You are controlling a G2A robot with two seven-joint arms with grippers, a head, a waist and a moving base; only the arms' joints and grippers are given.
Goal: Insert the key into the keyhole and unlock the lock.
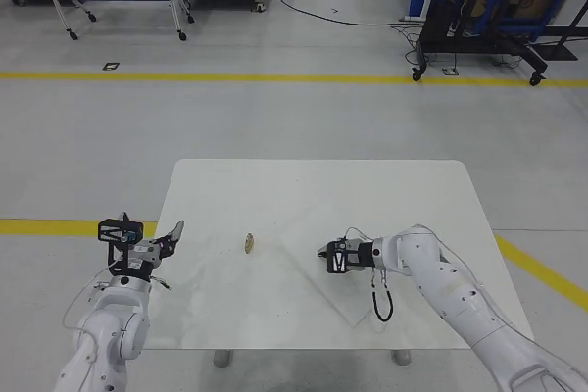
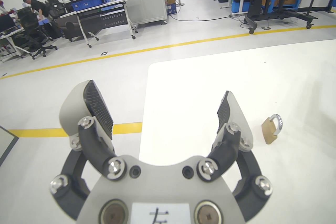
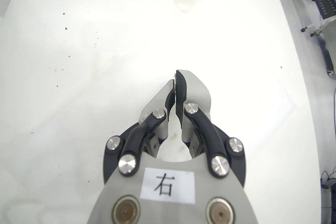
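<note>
Hovering at the left edge of the white surface [image 1: 372, 196], the left pincer [image 2: 160, 96] is spread wide with nothing between its ribbed pads [image 2: 98, 107]. In its wrist view one finger sits over the floor and the other over the surface. The brass padlock [image 1: 248, 243] stands upright on the surface between the two arms, apart from both. Its shackle looks seated in the body. In the top view it is only a tiny tan speck, and the keyhole can't be made out anywhere. Further right, the right pincer [image 3: 175, 78] is low over the surface and pointed at the padlock, with its pads pressed together. A thin metal sliver pokes out at the tips. It looks like the key [image 3: 174, 76], but nearly all of it is hidden between the pads, so its shape and orientation are unclear.
</note>
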